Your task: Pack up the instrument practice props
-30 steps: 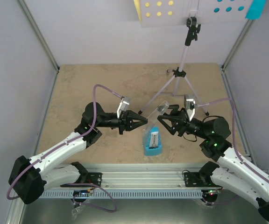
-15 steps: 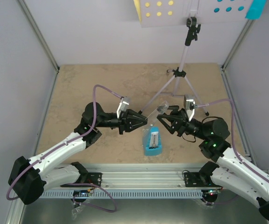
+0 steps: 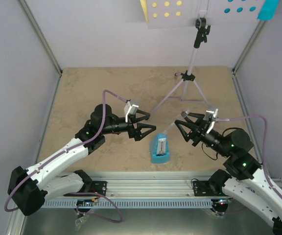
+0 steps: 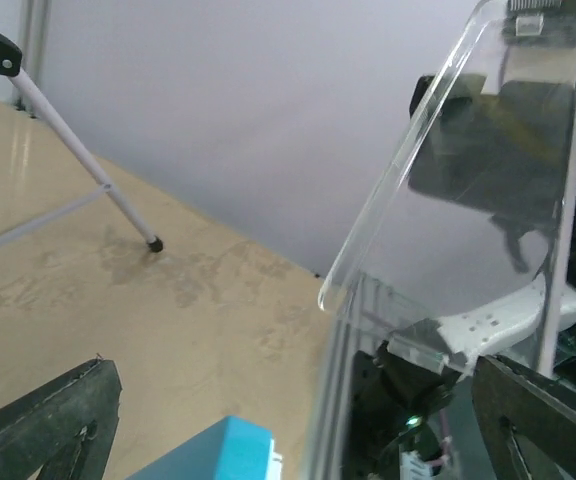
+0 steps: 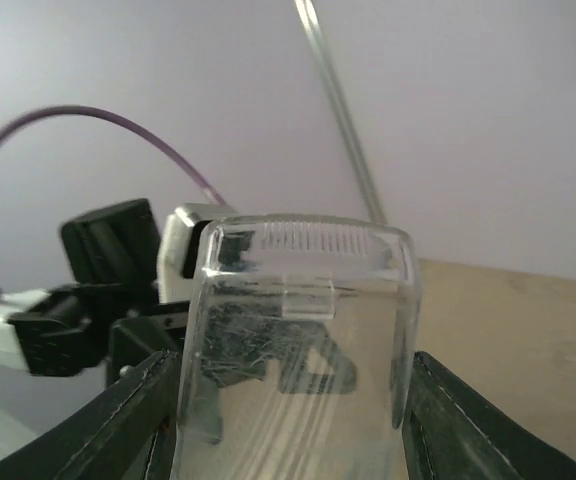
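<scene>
The small blue metronome (image 3: 160, 150) stands upright on the tan table, and its corner shows as the metronome (image 4: 213, 455) in the left wrist view. My right gripper (image 3: 182, 126) is shut on a clear plastic cover (image 3: 167, 129) held just above and right of it; the cover (image 5: 303, 340) fills the gap between both fingers. My left gripper (image 3: 151, 121) stands open to the left of the cover (image 4: 468, 190), touching nothing. The lilac music stand (image 3: 192, 73) stands at the back. A yellow sheet (image 3: 143, 10) and a cyan sheet (image 3: 268, 9) lie on its holed desk (image 3: 204, 14).
The stand's tripod legs (image 3: 168, 100) spread over the back middle of the table, and one foot (image 4: 154, 244) rests on the tabletop ahead of the left gripper. Lilac walls close in the left, right and back. An aluminium rail (image 3: 151, 183) runs along the near edge.
My left gripper has opened and let go of the clear cover. The right gripper has pulled the cover to the right and lower.
</scene>
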